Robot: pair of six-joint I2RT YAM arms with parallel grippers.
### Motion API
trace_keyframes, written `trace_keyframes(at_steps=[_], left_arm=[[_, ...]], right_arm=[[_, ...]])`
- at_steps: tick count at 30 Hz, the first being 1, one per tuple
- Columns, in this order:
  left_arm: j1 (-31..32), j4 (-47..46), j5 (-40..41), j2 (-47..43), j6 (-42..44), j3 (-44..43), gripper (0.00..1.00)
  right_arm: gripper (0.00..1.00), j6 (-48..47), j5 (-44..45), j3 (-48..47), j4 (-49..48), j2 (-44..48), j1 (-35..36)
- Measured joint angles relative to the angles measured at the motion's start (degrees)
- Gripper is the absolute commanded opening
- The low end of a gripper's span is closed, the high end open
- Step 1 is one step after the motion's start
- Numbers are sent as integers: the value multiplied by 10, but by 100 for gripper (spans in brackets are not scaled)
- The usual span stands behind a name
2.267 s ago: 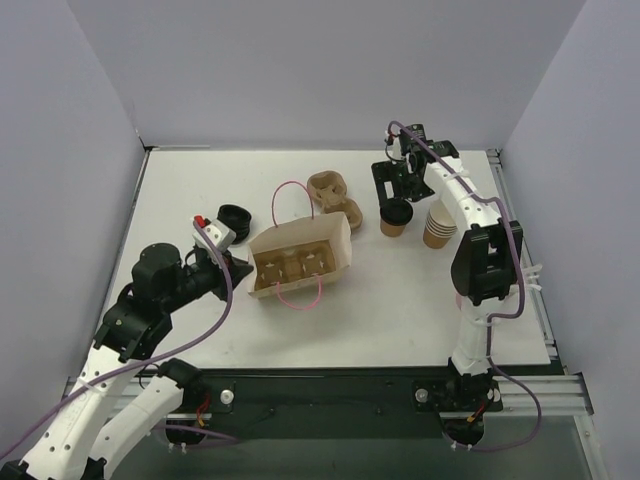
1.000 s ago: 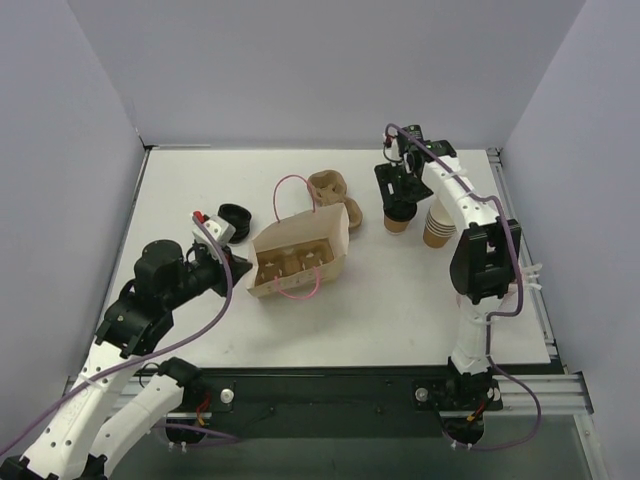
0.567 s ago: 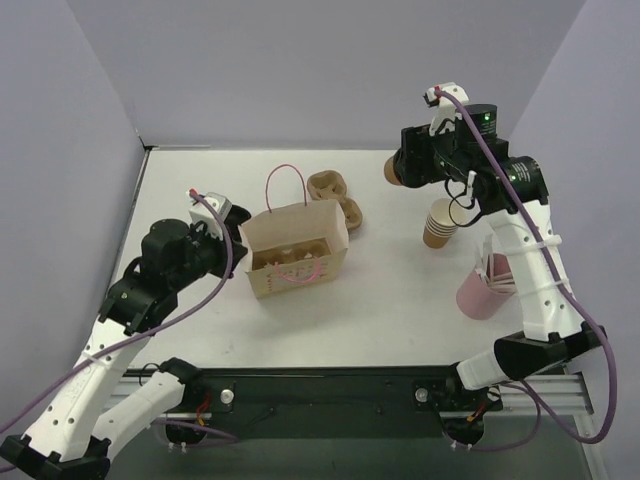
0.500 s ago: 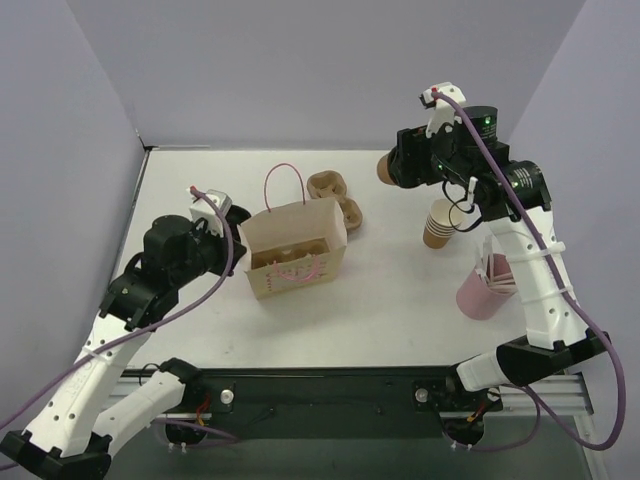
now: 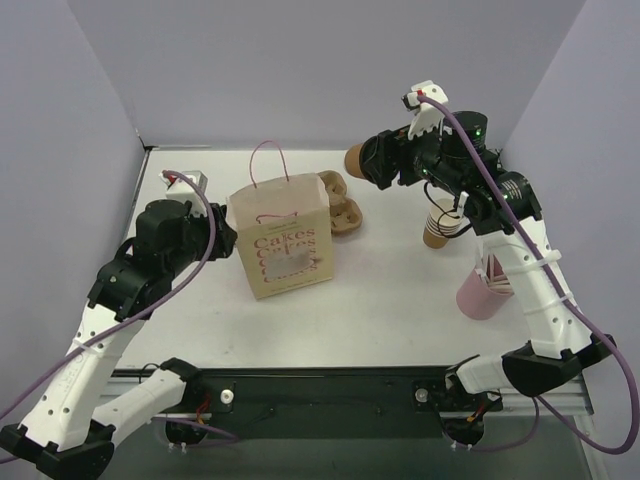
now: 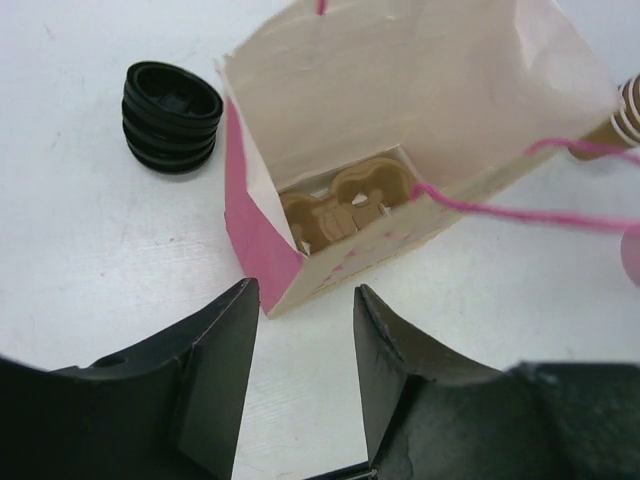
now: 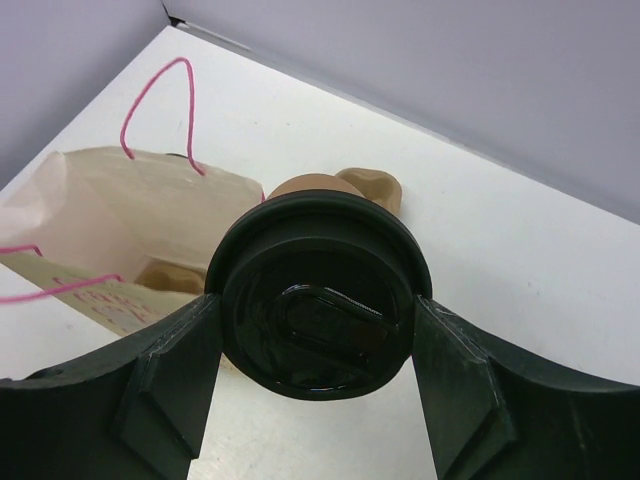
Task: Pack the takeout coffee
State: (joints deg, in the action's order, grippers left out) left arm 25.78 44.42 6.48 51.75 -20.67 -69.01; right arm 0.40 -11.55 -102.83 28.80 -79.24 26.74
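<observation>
- Your left arm (image 5: 120,290) comes up from the lower left of the top view, elbow bent and wrist pitched down.
- Your left gripper (image 6: 302,300) has its jaws parted with nothing between them.
- Your right arm (image 5: 520,260) stands tall at the right, forearm reaching toward the upper centre.
- Your right gripper (image 7: 318,300) clamps the takeout coffee (image 5: 357,158) in mid-air.

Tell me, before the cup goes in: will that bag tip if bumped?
Probably: the paper bag stands tall, weighted only by a cup carrier inside. Its thin walls likely flex, and the left tool isn't gripping it.
</observation>
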Motion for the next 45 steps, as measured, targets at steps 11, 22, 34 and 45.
trace_keyframes(at_steps=[11, 22, 34, 45], left_arm=[[-3, 98, 89, 110, -150, -114, 58], [-3, 115, 101, 163, -187, -123, 55], [-4, 116, 110, 214, -164, -126, 6], [-4, -33, -10, 150, -43, -36, 0]], right_arm=[[42, 4, -25, 1, -16, 5, 13], [42, 12, -38, 36, -16, 56, 22], [42, 10, -43, 41, -16, 59, 30], [42, -85, -89, 41, -5, 50, 152]])
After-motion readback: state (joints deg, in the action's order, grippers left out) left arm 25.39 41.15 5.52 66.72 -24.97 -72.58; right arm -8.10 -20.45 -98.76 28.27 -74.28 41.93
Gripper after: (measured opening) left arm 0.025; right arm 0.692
